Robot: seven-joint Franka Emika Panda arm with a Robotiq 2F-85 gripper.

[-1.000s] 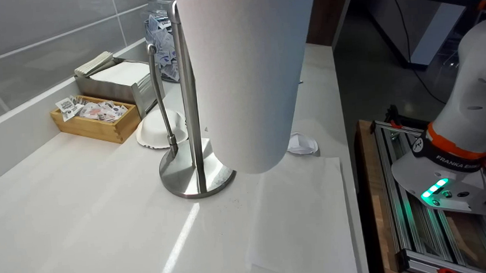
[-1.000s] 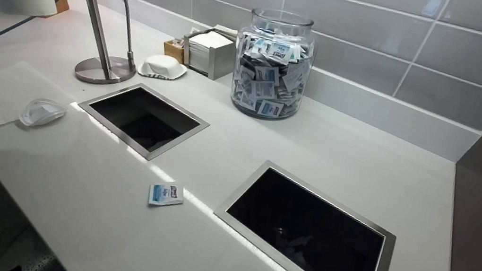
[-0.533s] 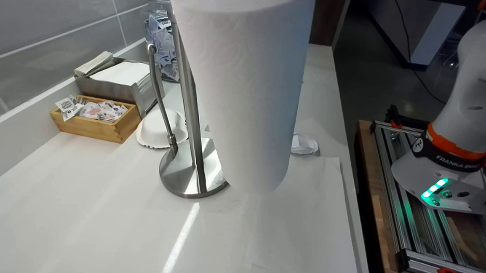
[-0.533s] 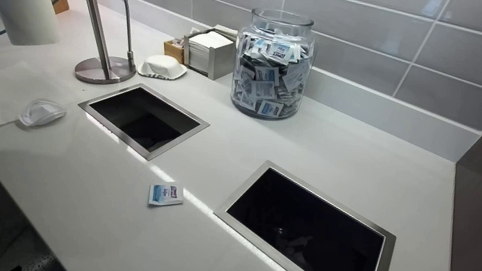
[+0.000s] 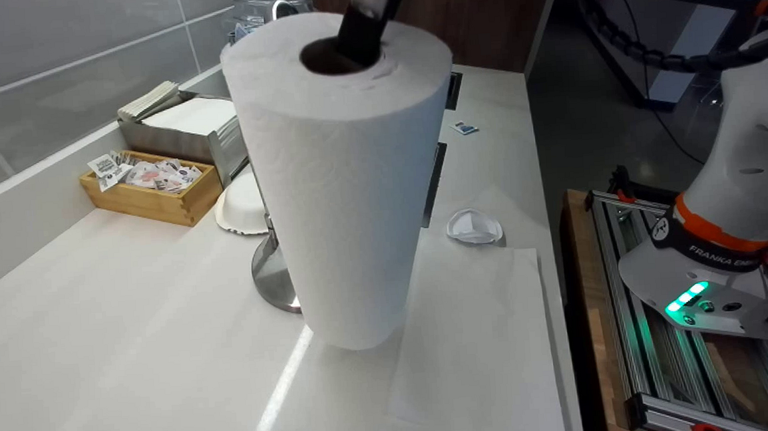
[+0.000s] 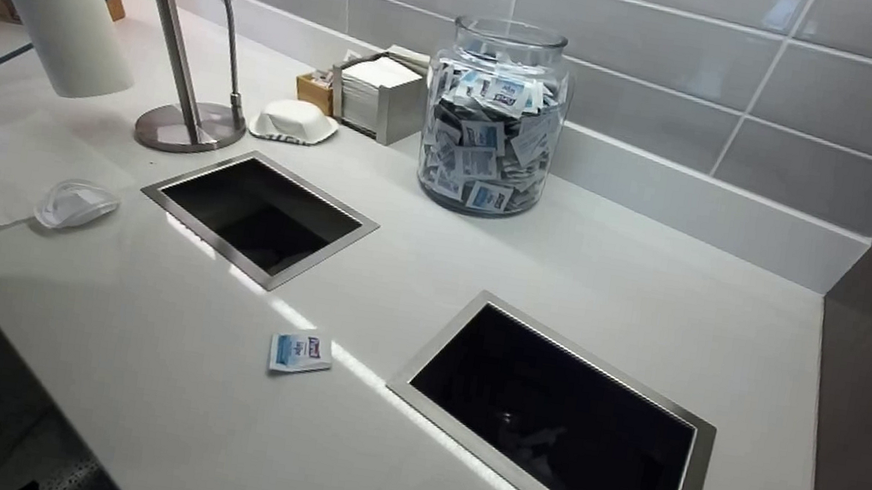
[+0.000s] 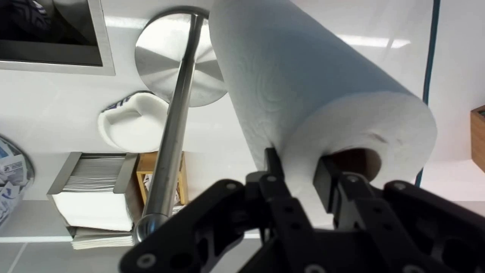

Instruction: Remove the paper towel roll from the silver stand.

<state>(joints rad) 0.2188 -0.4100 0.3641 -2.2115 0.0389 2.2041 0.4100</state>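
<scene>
Where the stand rises, a bowl sits near.

The silver stand is gleaming brushed grey. Just beside the stand, the paper towel roll is showing white, faintly embossed with curved lines, its core looking dark brown. Near the stand, the gripper is showing black, and a bowl white, patterned dark blue along its edge. Behind the stand, wall tiles are showing pale-lined grey.

Kitchenette-style counter, tiled wall, napkin holder, packet jar
</scene>
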